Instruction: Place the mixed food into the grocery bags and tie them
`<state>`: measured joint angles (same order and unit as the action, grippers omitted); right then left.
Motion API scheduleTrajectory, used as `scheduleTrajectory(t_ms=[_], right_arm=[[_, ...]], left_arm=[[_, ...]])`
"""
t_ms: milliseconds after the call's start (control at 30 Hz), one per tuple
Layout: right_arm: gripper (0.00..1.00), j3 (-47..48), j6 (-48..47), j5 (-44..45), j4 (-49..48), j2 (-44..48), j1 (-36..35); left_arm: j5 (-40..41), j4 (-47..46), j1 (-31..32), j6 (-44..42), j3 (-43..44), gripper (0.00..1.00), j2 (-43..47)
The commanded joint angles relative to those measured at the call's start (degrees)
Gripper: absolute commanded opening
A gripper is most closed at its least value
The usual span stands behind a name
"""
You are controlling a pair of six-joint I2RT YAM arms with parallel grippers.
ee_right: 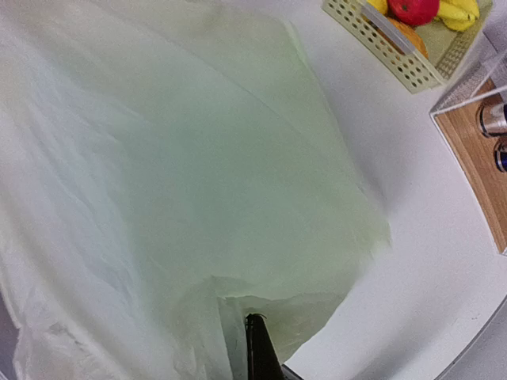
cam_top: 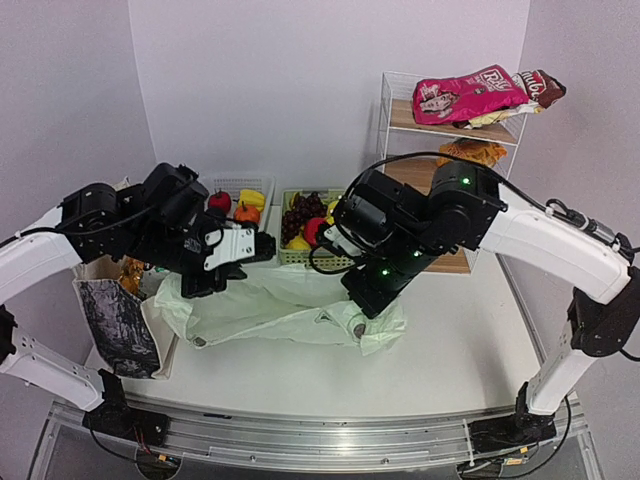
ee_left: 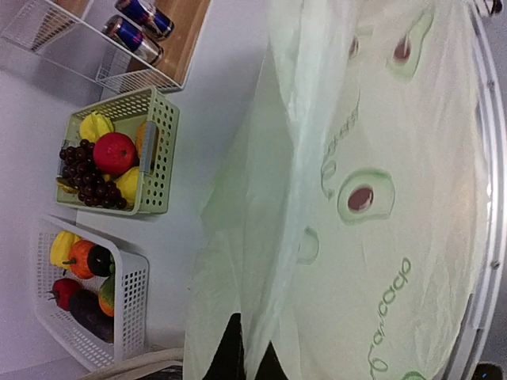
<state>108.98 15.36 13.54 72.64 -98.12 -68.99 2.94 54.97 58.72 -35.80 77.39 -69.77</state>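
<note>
Beige canvas tote with a black-and-white printed panel (cam_top: 120, 320): it is stood at the near left of the surface (cam_top: 460, 340), under the left arm. Something orange-brown is seen in its mouth, too small to be named.
Thin pale-green plastic bag printed with avocados (cam_top: 280, 312): it is held up above the surface between the two arms, just right of the tote. Nothing is seen inside it.
Long axis of the plastic bag: it is judged to run left to right, from one pincer to the other.
Left pincer (ee_left: 249, 360): it is closed, and a fold of the plastic bag's left edge is seen pinched between its dark fingers.
Right pincer (ee_right: 255, 356): it is closed at the plastic bag's right end. Film is gathered against the one finger that shows, so a grip on the film is judged likely.
Step in hand: the bag's mouth is judged to be held at both ends for opening; no food is loaded yet.
Green slotted plastic basket (cam_top: 295, 258): it is set just beyond the plastic bag's far edge, between the two pincers and slightly nearer the right one. Dark grapes (cam_top: 297, 222), a red apple (cam_top: 313, 231) and yellow bananas (ee_right: 459, 11) are held in it.
White slotted plastic basket (ee_left: 133, 297): it is set beside the green one, beyond the left pincer, and more toy fruit is held in it.
Bearing of the food: it lies past the plastic bag, away from the arm bases, so a reach across the film is judged to be needed.
Wire-and-wood shelf (cam_top: 400, 118): it is placed at the far right. A pink snack packet (cam_top: 465, 95) is laid on top, and small drink cans (ee_left: 133, 41) are stood lower down.
</note>
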Motion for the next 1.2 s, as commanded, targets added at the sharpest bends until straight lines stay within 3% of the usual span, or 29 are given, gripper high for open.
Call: scheduleTrajectory(t_ms=[0,100,200,300,367,500,567,767,900,967,1033,1167], right_arm=[[0.0,-11.16,0.91,-0.64,-7.71,3.36,9.3],[0.0,-11.86,-0.51,-0.8,-9.98,0.88,10.8],[0.01,-9.69,-1.97,-7.21,-9.98,-1.77,10.71],[0.11,-9.67,-4.22,-12.72,-9.87,-1.98,10.67],[0.26,-10.37,-6.48,-15.44,-9.73,-0.84,10.74],[0.76,-8.08,-10.62,-22.32,-9.05,1.44,11.38],[0.88,-5.51,-11.13,-24.53,-8.76,2.67,11.86],[0.92,9.35,-11.29,-37.98,-8.85,1.87,12.71],[0.94,19.45,-13.1,-58.74,-8.76,-3.01,15.21],[0.95,18.83,-12.47,-62.92,-8.48,-4.17,17.15],[0.96,13.36,-11.43,-56.94,-7.81,-2.63,18.76],[0.95,2.28,-9.68,-33.99,-9.48,3.53,19.19]], left_arm=[[-4.34,2.85,-2.62,14.88,8.46,0.0,1.75],[-10.12,5.21,-2.82,18.58,4.78,0.0,2.86],[-16.33,4.13,-2.83,23.61,-2.56,0.0,4.63],[-19.74,1.42,-2.9,27.68,-6.8,0.0,4.26],[-20.51,-0.62,-2.91,30.27,-7.48,0.0,3.16],[-18.96,-2.8,-2.91,33.23,-7.73,0.0,-0.45],[-18.39,-2.98,-2.91,33.47,-8.02,0.0,-2.5],[-17.28,-4.71,-3.09,33.22,-7.93,0.0,-5.08],[-17.95,-4.84,-5.51,34.67,-7.31,0.0,-5.79],[-17.99,-5.05,-6.85,35.0,-6.89,0.0,-5.65],[-17.29,-5.46,-7.72,35.19,-5.93,0.0,-4.97],[-17.19,-5.63,-8.43,33.68,-2.12,0.0,-3.26]])
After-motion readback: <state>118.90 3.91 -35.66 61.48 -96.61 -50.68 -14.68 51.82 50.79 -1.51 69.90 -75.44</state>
